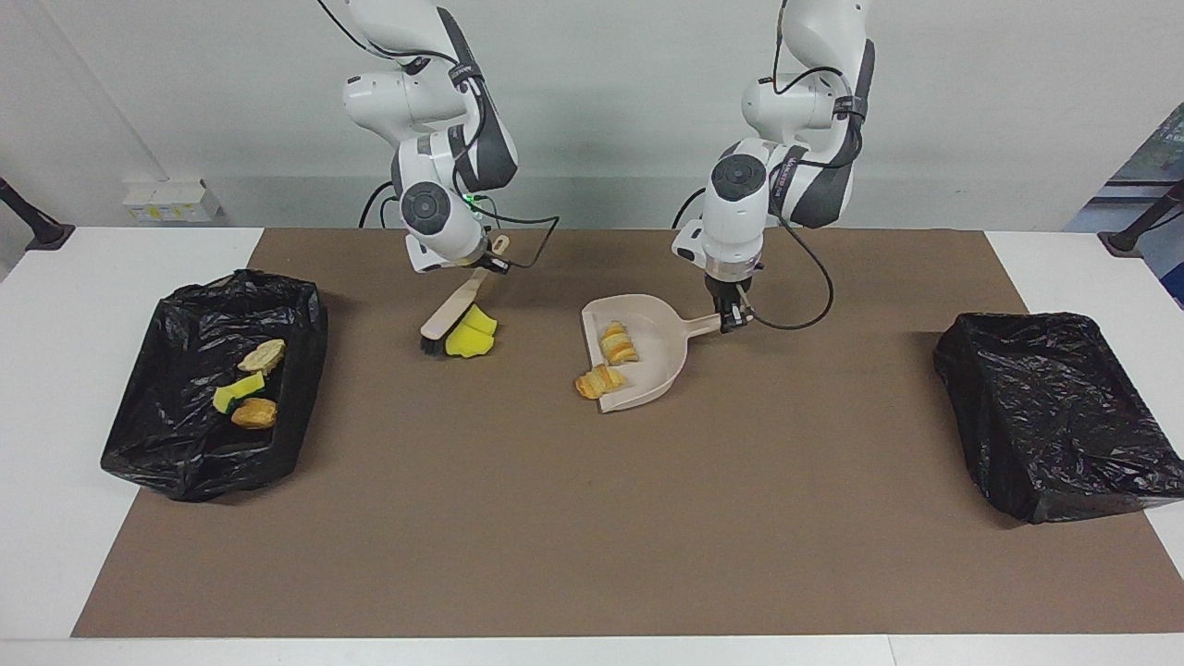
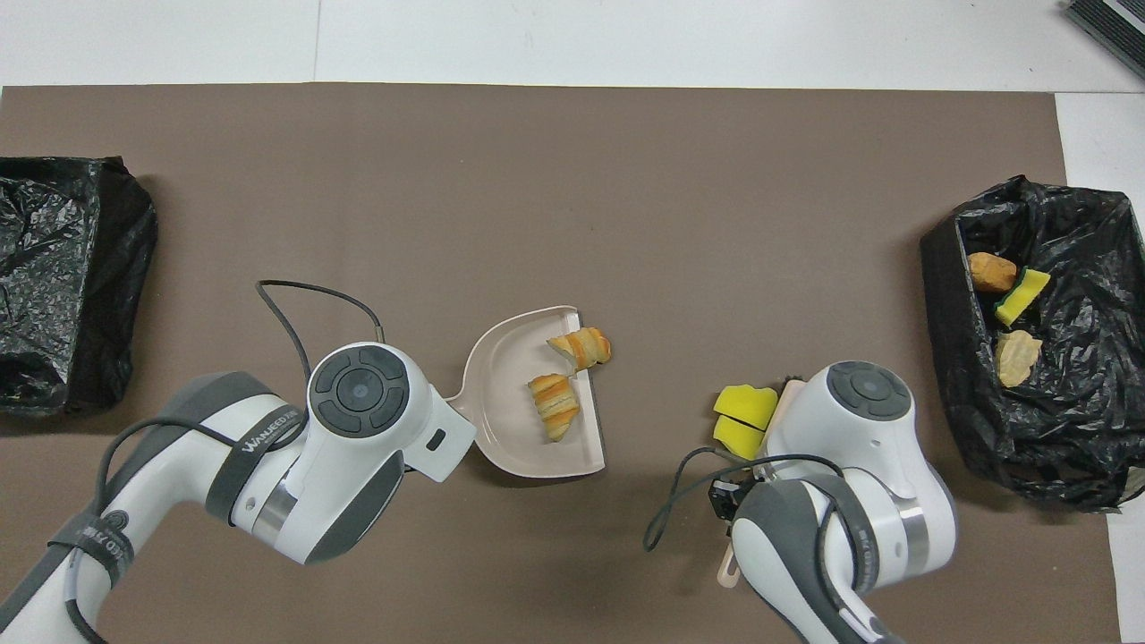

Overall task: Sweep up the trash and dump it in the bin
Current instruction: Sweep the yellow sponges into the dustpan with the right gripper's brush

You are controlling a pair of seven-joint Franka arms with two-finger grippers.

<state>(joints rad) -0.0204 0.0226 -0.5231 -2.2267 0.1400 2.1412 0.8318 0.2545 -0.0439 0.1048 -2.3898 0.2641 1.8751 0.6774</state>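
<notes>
2 yellow sponges [image 1: 471,334] by brush [image 1: 450,318], right gripper [image 1: 487,265] clamped on it. Left gripper [image 1: 733,320] clamps dustpan [image 1: 647,356]: 2 croissants [image 1: 617,343]. 2 bins [image 1: 185,435]; one has 3 scraps [image 1: 252,386].

Dustpan [image 1: 647,356] mid-tabletop [image 1: 555,518]: one croissant piece [image 1: 618,342] in it, another [image 1: 599,380] at its lip. Sponge chunks [image 1: 471,335] touch brush [image 1: 450,319], toward right arm's end. Bin [image 1: 222,388] there holds three scraps [image 1: 248,387]. Second bin [image 1: 1054,412] at left arm's end.
</notes>
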